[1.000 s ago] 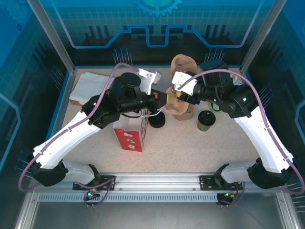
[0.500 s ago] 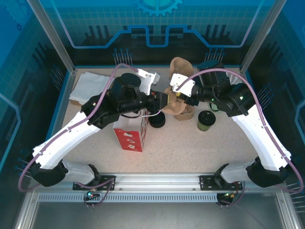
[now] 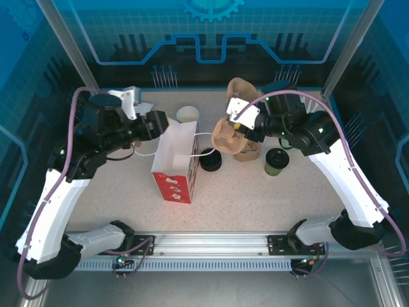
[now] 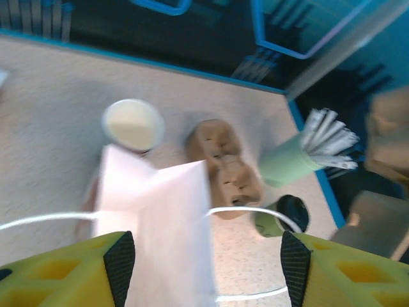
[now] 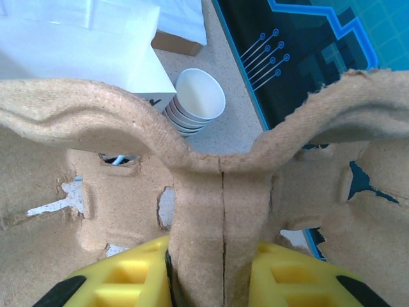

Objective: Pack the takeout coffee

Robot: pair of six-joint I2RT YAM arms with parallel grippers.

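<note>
1. Speckled table (image 3: 255, 198) in a blue-walled cell. The bag (image 3: 176, 157) stands upright mid-table with its mouth up.
2. L gripper (image 4: 208, 256) — fingers well apart, nothing btw them. The bag's top edge sits just below and ahead of it, w/ the white cord handles looping out to either side.
3. R gripper (image 5: 214, 275) is clamped on the centre rib of a pulp carrier (image 5: 89, 121), which looks lifted and tilted. A stack of white cups (image 5: 199, 96) lies beyond it, past the carrier rim.
4. Coffee (image 3: 276, 160) stands on the table, lid on, near R gripper on its outer side. It is not in the carrier or the bag. From L gripper it is well ahead, past the bag, beside the tumbler (image 4: 287, 163).
5. Risk: the grip is only on a thin rib, and a dark seam runs down it. My guess is the carrier could twist or tear if it is pushed hard.
6. Risk: the coffee and tumbler both sit close to R wrist, so swinging the carrier could knock either over.
7. Risk: nothing holds the bag — a nudge from the carrier at its mouth could tip it or fold it shut.
8. Risk: the coffee isn't seated yet, and if it is dropped in loose it may tip inside the bag.
</note>
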